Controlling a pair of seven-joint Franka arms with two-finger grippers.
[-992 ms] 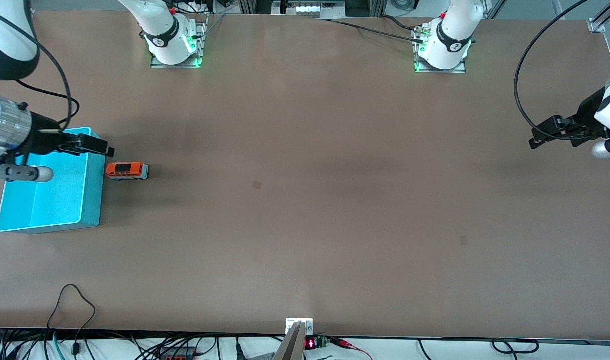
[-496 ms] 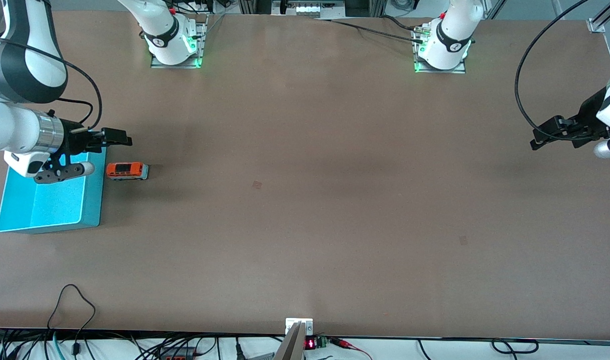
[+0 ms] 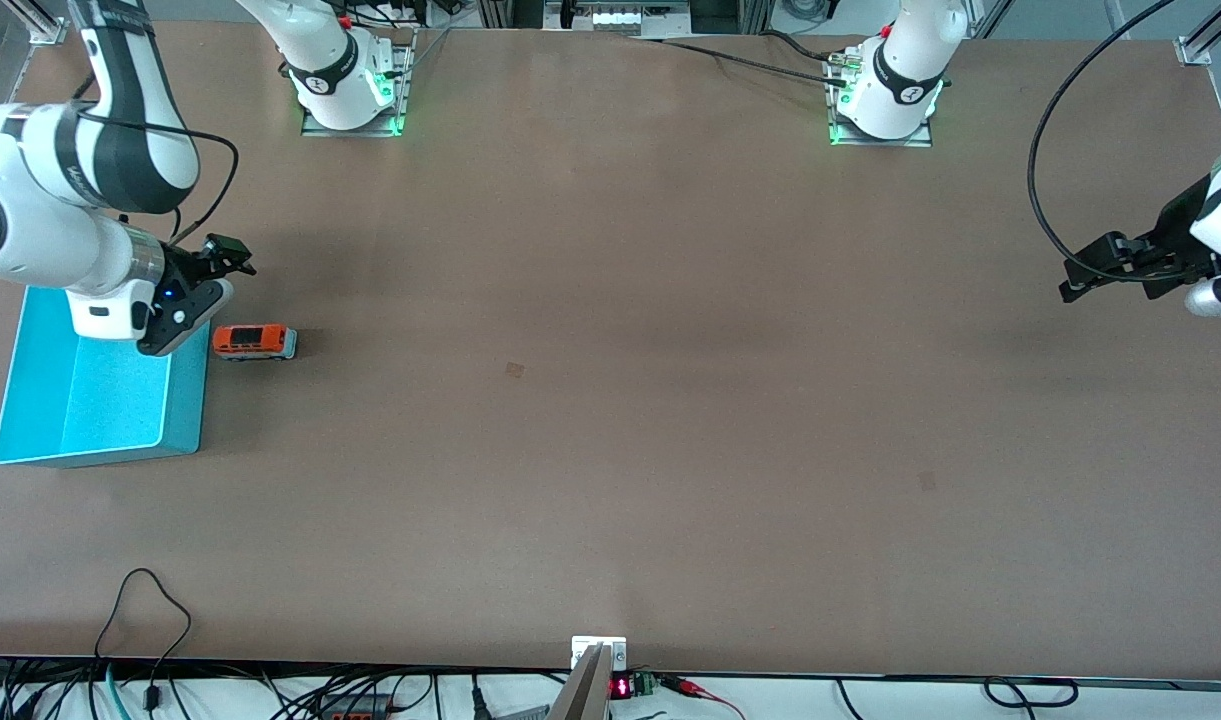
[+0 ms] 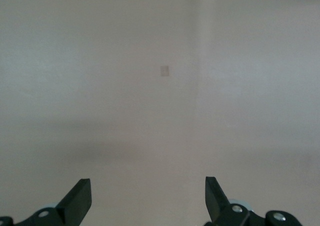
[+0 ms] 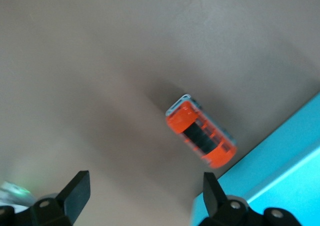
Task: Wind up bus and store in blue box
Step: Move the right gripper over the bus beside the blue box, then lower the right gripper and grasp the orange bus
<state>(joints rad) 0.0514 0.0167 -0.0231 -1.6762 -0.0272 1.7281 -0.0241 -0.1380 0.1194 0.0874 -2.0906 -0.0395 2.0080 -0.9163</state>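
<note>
The small orange-red bus stands on the brown table right beside the blue box, at the right arm's end of the table. The right wrist view shows the bus close to the blue box's corner. My right gripper hangs open in the air over the table just beside the bus and the box's corner, and nothing is between its fingers. My left gripper waits open over the left arm's end of the table, with only bare tabletop under it.
The two arm bases stand at the table's edge farthest from the front camera. Cables lie along the nearest edge. A small patch marks the tabletop near the middle.
The right arm has swung in from the box's end and its wrist has turned down, bringing its gripper from over the box's corner to just beside the bus. The left arm has stayed still.
</note>
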